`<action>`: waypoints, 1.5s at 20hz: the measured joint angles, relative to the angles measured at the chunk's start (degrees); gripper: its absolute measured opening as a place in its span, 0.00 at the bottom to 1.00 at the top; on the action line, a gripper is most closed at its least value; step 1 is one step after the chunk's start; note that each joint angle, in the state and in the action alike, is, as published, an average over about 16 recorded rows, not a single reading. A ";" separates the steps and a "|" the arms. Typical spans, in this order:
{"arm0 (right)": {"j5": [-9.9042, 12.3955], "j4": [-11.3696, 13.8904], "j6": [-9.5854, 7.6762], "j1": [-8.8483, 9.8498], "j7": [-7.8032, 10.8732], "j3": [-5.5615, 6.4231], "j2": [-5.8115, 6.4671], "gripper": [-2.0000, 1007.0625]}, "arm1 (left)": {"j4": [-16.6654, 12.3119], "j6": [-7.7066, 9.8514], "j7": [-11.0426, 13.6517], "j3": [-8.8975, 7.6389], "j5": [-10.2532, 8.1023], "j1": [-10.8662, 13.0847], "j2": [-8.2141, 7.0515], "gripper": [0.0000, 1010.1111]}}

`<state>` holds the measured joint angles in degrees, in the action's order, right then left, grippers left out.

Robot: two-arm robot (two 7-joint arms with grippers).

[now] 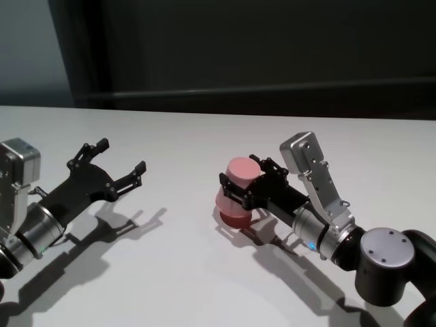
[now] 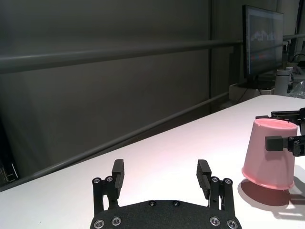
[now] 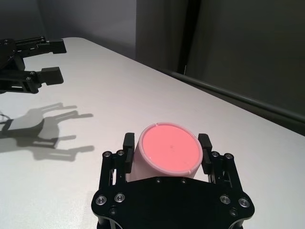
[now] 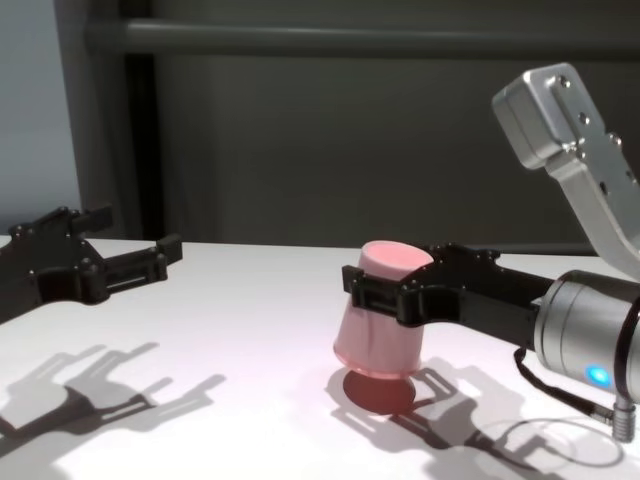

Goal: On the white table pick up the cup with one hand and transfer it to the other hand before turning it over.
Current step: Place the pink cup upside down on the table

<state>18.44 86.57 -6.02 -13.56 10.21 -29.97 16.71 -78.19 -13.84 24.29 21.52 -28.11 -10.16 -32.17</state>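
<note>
- Pink plastic cup (image 4: 380,315), smooth-walled and handleless; likely light, fairly stiff yet squeezable, and slippery under hard pads; best taken across the narrower upper wall, well clear of the rim.
- Held upside down, closed base on top, wide rim lowest; long axis near vertical, leaning a little, base tipped toward the right arm.
- Lifted just clear of the tabletop (image 4: 250,420), it seems, judging by the shadow patch beneath the rim; contact hard to rule out.
- Right hand (image 3: 167,155) clamped on the cup, one finger on each side just below the base.
- Left hand (image 1: 122,157) spread wide and empty, well apart, pointing toward the back of the table.
</note>
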 joint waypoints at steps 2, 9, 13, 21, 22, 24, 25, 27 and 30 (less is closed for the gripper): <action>-0.62 -0.29 -0.35 -0.03 0.16 -0.08 0.05 0.78 | 0.00 0.00 0.00 0.00 0.00 0.00 0.00 0.99; -2.13 -0.74 -1.27 0.32 0.77 0.19 0.20 0.78 | 0.00 0.00 0.00 0.00 0.00 0.00 0.00 0.99; -2.51 -0.99 -1.62 0.72 1.26 0.61 0.10 0.78 | 0.00 0.00 0.00 0.00 0.00 0.00 0.00 0.99; -2.86 -1.46 -2.06 1.28 2.29 1.36 -0.32 0.78 | 0.00 0.00 0.00 0.00 0.00 0.00 0.00 0.99; -2.87 -1.51 -2.09 1.31 2.39 1.43 -0.37 0.78 | 0.00 0.00 0.00 0.00 0.00 0.00 0.00 0.99; -2.86 -1.59 -2.14 1.35 2.56 1.56 -0.47 0.79 | 0.00 0.00 0.00 0.00 0.00 0.00 0.00 0.99; -2.85 -1.62 -2.15 1.36 2.64 1.61 -0.52 0.79 | 0.00 0.00 0.00 0.00 0.00 0.00 0.00 0.99; -2.83 -1.66 -2.16 1.37 2.74 1.67 -0.58 0.81 | 0.00 0.00 0.00 0.00 0.00 0.00 0.00 0.99; -2.78 -1.68 -2.15 1.37 2.77 1.71 -0.62 0.85 | 0.00 0.00 0.00 0.00 0.00 0.00 0.00 0.99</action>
<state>15.66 84.89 -8.17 -12.19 12.98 -28.26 16.09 -78.19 -13.84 24.29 21.52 -28.11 -10.15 -32.17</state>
